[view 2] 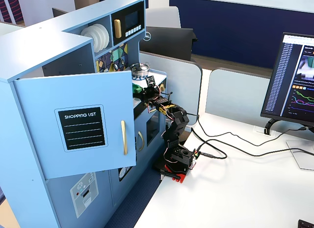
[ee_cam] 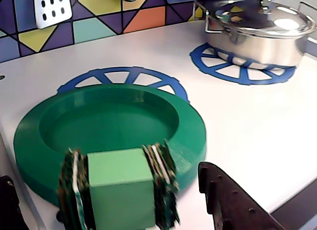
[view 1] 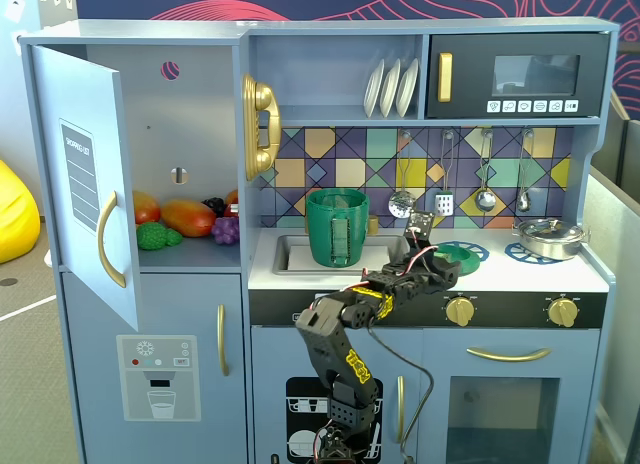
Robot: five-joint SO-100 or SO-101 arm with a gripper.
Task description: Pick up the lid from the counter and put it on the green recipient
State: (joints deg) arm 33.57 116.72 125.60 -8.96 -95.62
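The green lid lies flat on the white counter, hollow side up, partly over a blue burner ring. It also shows in a fixed view. My gripper is open just in front of it, with one dark jaw at each lower corner of the wrist view. A blurred light-green block with striped sides stands between the jaws at the lid's near rim. The tall dark-green pot stands in the sink, left of the gripper, uncovered.
A shiny silver pot with its own lid sits on the other burner ring to the right, also seen in a fixed view. Utensils hang on the tiled wall behind. The fridge door stands open at left.
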